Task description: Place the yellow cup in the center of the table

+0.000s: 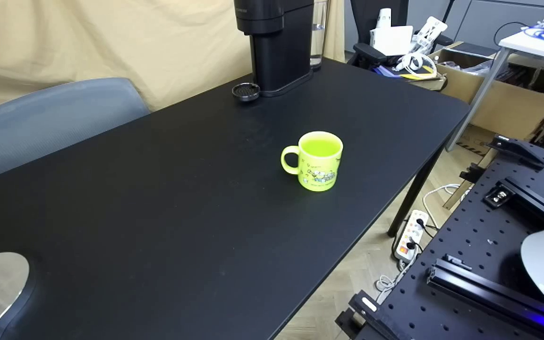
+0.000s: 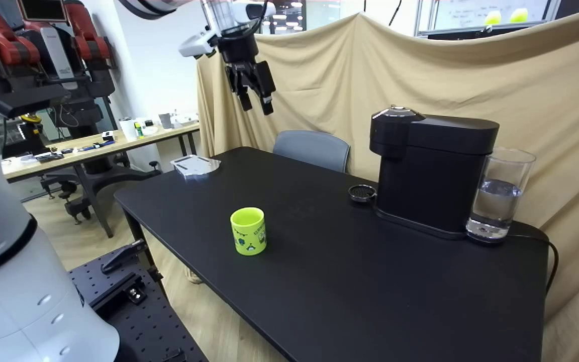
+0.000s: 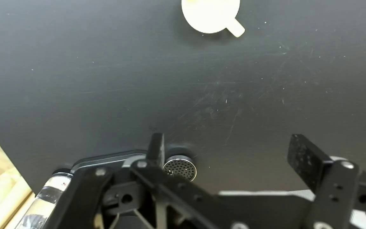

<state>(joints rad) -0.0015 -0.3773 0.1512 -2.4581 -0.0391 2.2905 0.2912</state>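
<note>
The yellow cup (image 1: pixel 318 165) stands upright on the black table (image 1: pixel 182 226), toward its long edge beside the perforated bench. In an exterior view its handle shows; in an exterior view the cup (image 2: pixel 249 235) hides its handle. In the wrist view the cup (image 3: pixel 210 14) looks washed out white, cut by the top edge, with its handle pointing down and right. My gripper (image 2: pixel 257 107) hangs high above the table (image 2: pixel 370 296), well apart from the cup. In the wrist view the gripper's fingers (image 3: pixel 227 140) are wide apart with nothing between them.
A black coffee machine (image 2: pixel 430 176) stands at the table's far side, with a round drip grate (image 2: pixel 362 193) in front and a clear water tank (image 2: pixel 500 206) beside it. A silver plate (image 2: pixel 195 165) lies at the table's end. A grey chair (image 2: pixel 314 151) stands behind.
</note>
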